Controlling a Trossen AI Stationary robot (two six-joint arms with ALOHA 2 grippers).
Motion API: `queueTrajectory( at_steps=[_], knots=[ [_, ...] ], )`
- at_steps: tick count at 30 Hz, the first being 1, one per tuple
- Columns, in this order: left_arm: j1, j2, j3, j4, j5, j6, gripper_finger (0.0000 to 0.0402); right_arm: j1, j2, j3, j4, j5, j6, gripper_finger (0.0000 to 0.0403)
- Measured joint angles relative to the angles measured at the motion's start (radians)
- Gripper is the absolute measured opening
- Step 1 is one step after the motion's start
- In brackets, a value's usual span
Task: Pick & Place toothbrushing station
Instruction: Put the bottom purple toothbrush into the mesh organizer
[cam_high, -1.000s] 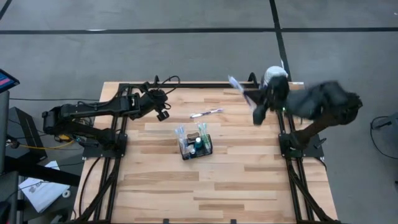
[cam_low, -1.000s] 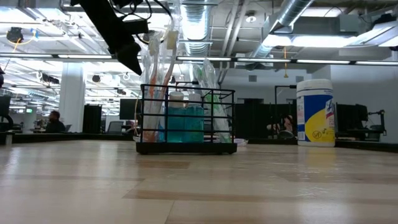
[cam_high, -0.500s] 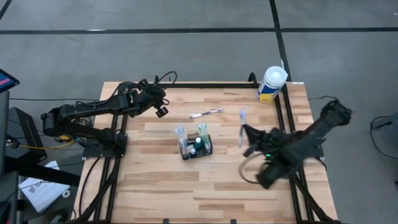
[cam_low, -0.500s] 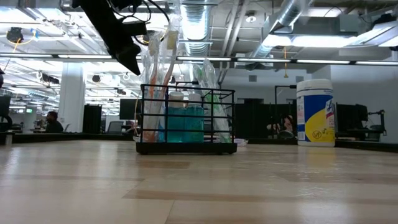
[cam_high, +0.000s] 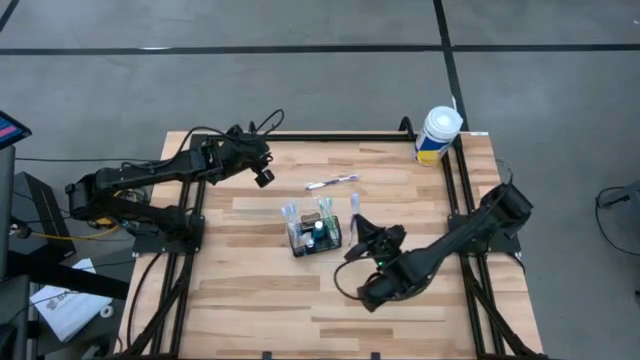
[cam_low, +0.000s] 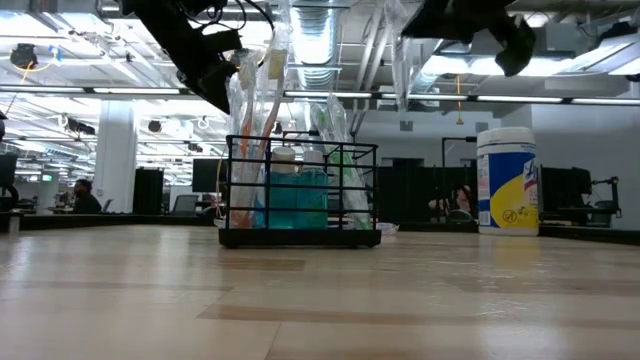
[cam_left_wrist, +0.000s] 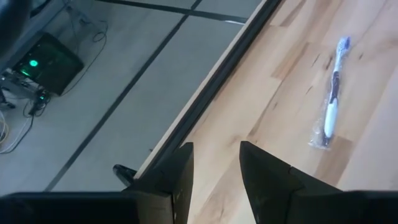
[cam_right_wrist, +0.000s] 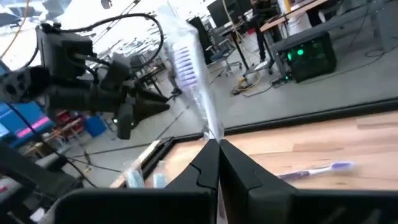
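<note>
The toothbrushing station, a black wire-mesh basket already bristling with wrapped brushes and a blue bottle, stands at the centre of the high view on the wooden surface. Just to its right the right end effector is clenched on a wrapped toothbrush, which in the right wrist view rises from the shut fingertips with its bristled head uppermost. The basket therefore lies to the frame-left of this end effector and close by, with only a narrow strip of bare wood between them; the held brush's long axis looks near upright, matching the brushes in the basket. The right arm is clearly the nearer one for the insertion. The left end effector hovers at upper left of centre, its fingers parted with nothing between them. A second wrapped toothbrush lies flat above the basket, its long axis running roughly left to right, nearer the right end effector. A wipes tub stands at the upper right corner
</note>
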Motion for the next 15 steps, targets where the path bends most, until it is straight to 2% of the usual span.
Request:
queueTrajectory(
  at_steps=[6, 10, 15],
  knots=[
    [0.0, 0.0, 0.0, 0.017, 0.012, 0.007, 0.0122, -0.039, 0.031, 0.075, -0.028, 0.002, -0.066, 0.0],
    [0.0, 0.0, 0.0, 0.041, 0.013, 0.007, 0.0122, -0.047, 0.02, 0.085, -0.032, 0.002, -0.133, 0.0],
    [0.0, 0.0, 0.0, 0.053, 0.015, 0.007, 0.0122, -0.049, 0.024, 0.085, -0.035, 0.002, -0.136, 0.0]
  ],
)
